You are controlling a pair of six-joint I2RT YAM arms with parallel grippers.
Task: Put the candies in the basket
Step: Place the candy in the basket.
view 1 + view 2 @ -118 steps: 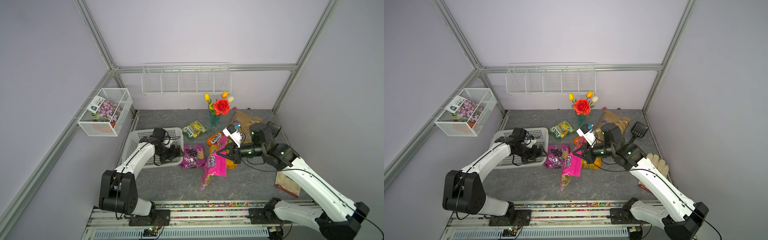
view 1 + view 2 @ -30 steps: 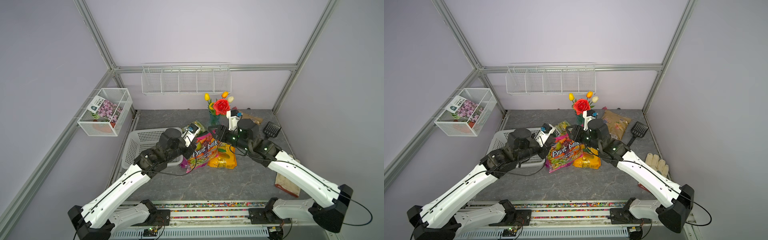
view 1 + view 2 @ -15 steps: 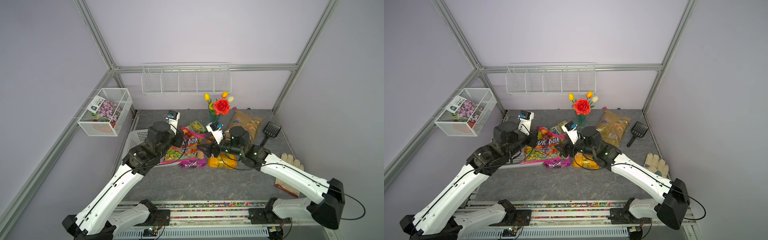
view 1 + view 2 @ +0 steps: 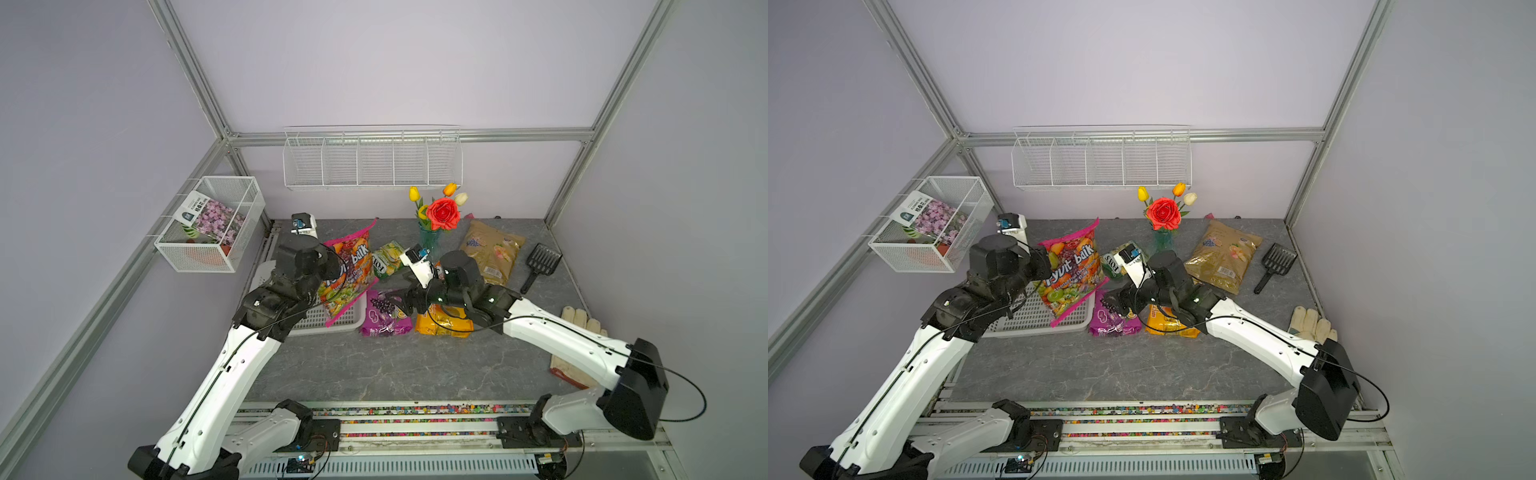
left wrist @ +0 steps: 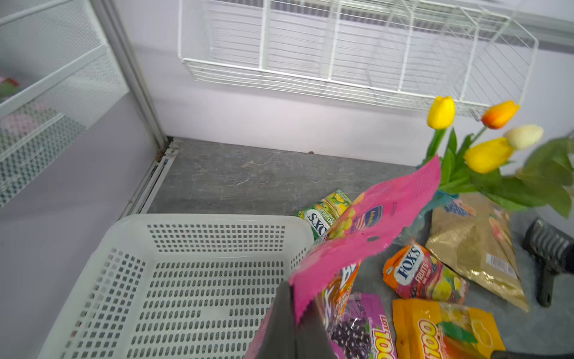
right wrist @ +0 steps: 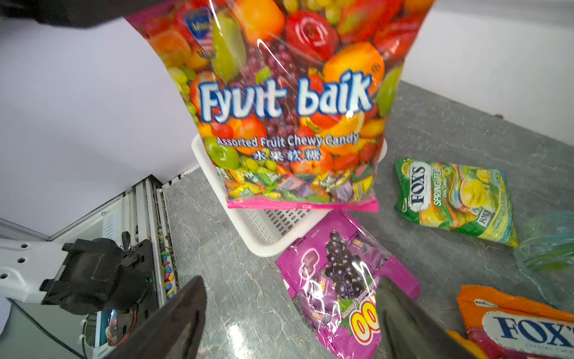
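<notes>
Setting: grey marbled table (image 4: pixel 374 365) inside a lilac-walled cell with aluminium framing; a long divided wire rack (image 4: pixel 372 158) hangs on the back wall and a wire cube basket (image 4: pixel 210 224) on the side wall.
Basket: the white perforated basket (image 5: pixel 174 279) sits at the table's edge by the side wall, its floor bare in the left wrist view.
Left pincer: the left pincer (image 5: pixel 292 326) is closed on the pink edge of the large pink bag (image 4: pixel 1069 270), which hangs over the basket's corner nearest the loose candies, long axis near vertical, lower seam just above the rim.
Key relation: basket directly under the hanging bag; the left arm is the nearer one, and lowering then releasing looks like the move to come.
Right pincer: the right pincer (image 6: pixel 289 317) is spread wide and holds nothing, poised above the purple bag (image 6: pixel 344 279), which lies flat just beside the basket's corner, its long axis running roughly away from that corner.
Other candies: green bag (image 6: pixel 453 202), orange FOX'S bag (image 5: pixel 422 276), orange mango bag (image 5: pixel 444 332) and gold bag (image 4: pixel 1223 255) all lie on the table outside the basket.
Writing, pink bag: "Fyvit baik", "Assorted Fruit Chewy Candy", with Chinese characters beneath.
Writing, green bag: "FOX'S", "SPRING TEA".
Writing, orange bag: "FOX'S", "FRUITS".
Writing, purple and mango bags: "100".
Bystanders: flowers in a vase (image 4: pixel 436 216), black scoop (image 4: pixel 540 266), gloves (image 4: pixel 582 328).
</notes>
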